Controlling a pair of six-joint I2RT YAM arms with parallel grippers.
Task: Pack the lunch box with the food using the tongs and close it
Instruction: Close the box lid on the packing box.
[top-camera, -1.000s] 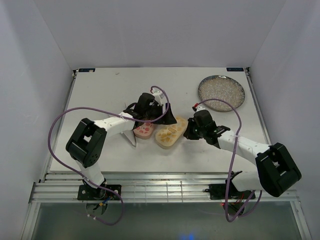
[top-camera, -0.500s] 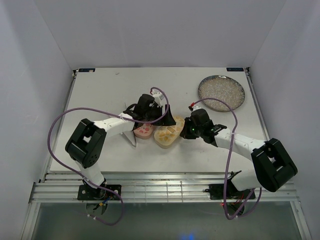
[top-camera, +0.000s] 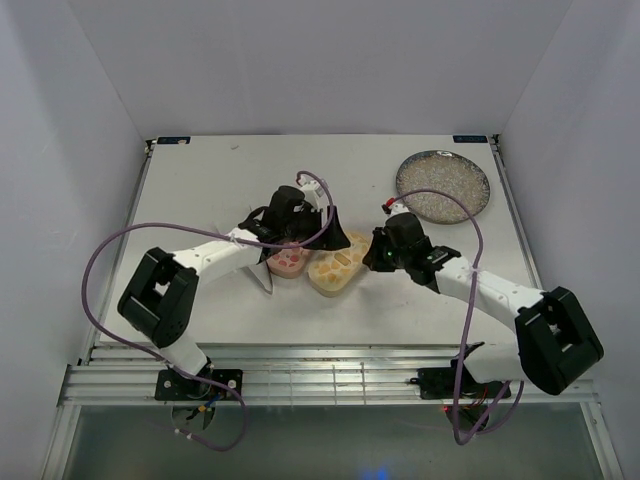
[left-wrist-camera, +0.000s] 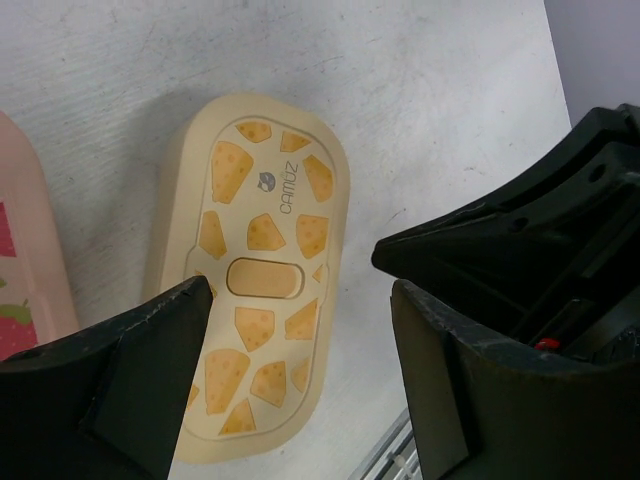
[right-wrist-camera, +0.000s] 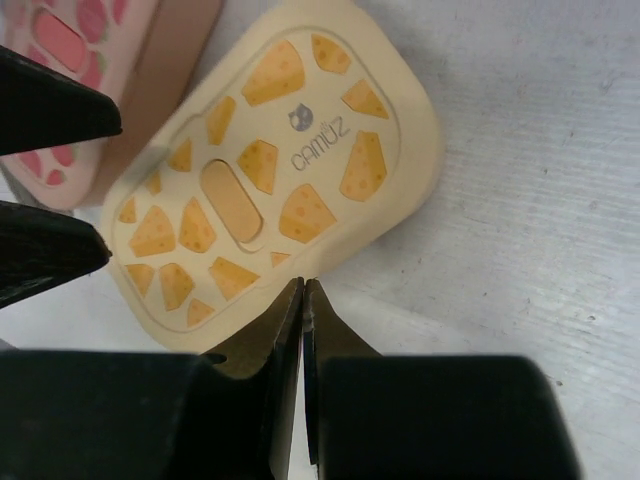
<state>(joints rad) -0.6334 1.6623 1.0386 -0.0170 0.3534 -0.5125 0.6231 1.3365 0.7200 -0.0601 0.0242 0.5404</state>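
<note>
Lunch box (top-camera: 335, 272) sits as two parts side by side around the middle of the tabletop (top-camera: 200, 190), a little nearer the near edge than the far one. The tan-yellow lid (left-wrist-camera: 255, 300), printed with orange cheese-wedge shapes and with a small oblong recess at its centre, faces up. The pink lid (top-camera: 289, 262) lies just beside it on the left, long sides close together; whether the two touch I cannot tell.

The left pincer (left-wrist-camera: 300, 300) hangs above the tan-yellow lid with its two black fingers spread wide. In the wrist view one finger stands on each side of the lid, and they pinch nothing. The right pincer (right-wrist-camera: 302, 288) is pressed together, its fingers meeting in a thin line with nothing between them. Its tips stand right at the rim of the tan-yellow lid, on the side toward the tabletop's right edge; contact with the rim cannot be made out.

The tongs (top-camera: 262, 277), thin and silvery, lie on the tabletop just left of the pink lid, partly under the left arm, pointing toward the near edge. A round grey speckled plate (top-camera: 443, 186) rests near the far right corner, well apart from the lunch box.
</note>
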